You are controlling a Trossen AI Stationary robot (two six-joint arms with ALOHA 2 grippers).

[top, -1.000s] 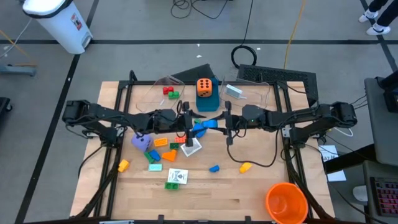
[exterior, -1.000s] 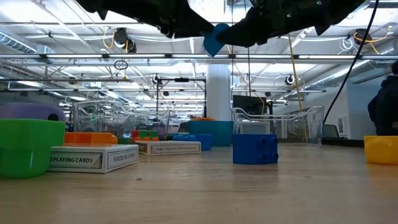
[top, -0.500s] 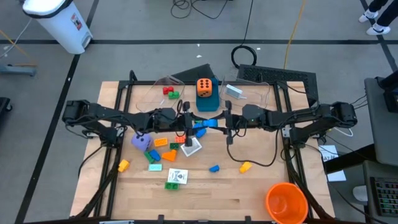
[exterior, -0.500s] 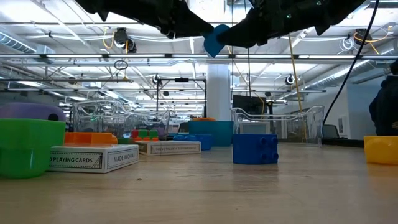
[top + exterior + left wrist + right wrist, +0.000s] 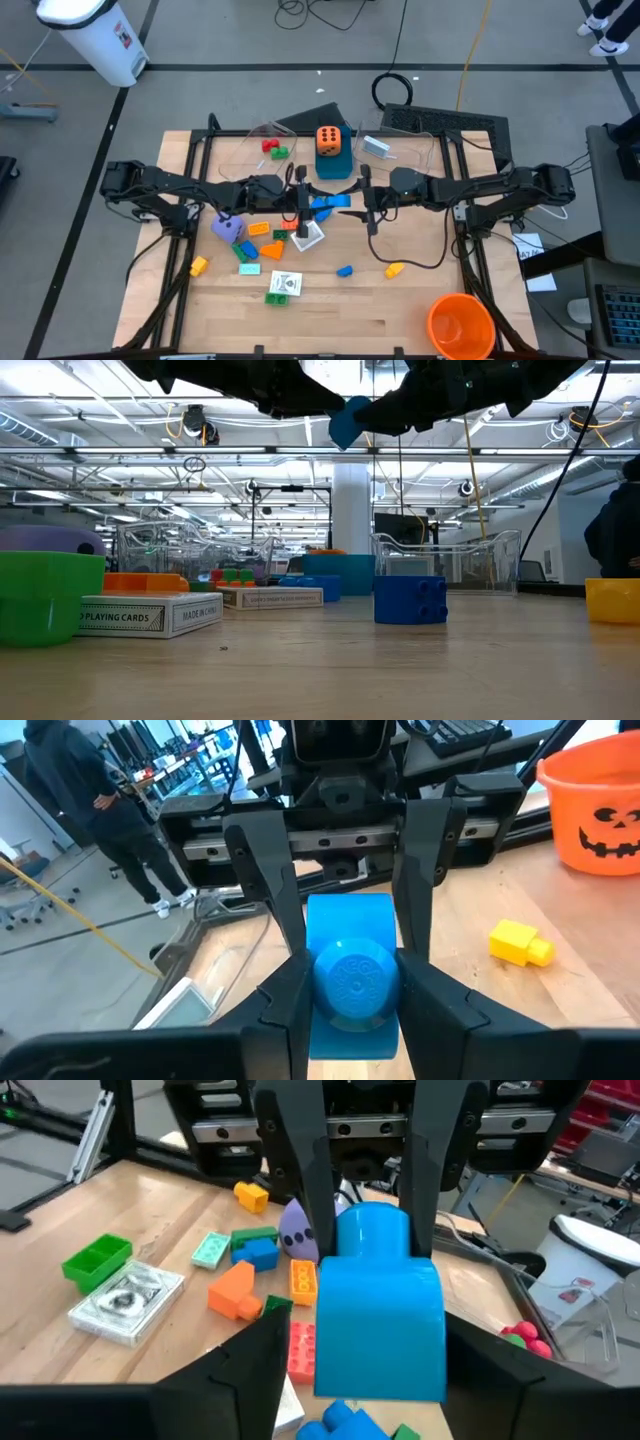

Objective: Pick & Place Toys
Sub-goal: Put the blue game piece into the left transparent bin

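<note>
I am holding a blue toy (image 5: 322,203) up in the air between my two claws, over the middle of the table (image 5: 400,310). My left claw (image 5: 346,988) is squeezing the round end of the toy tight between its fingers. My right claw (image 5: 352,1350) is facing it from the other side, with its fingers sitting a little apart on both sides of the toy's flat end, so I cannot tell if it is gripping. Under and beside the left claw, more toys are lying about: a purple die (image 5: 229,228), a card box (image 5: 284,285) and an orange brick (image 5: 233,1290). A blue brick (image 5: 410,600) and a yellow brick (image 5: 394,268) are lying on the table near the right claw.
</note>
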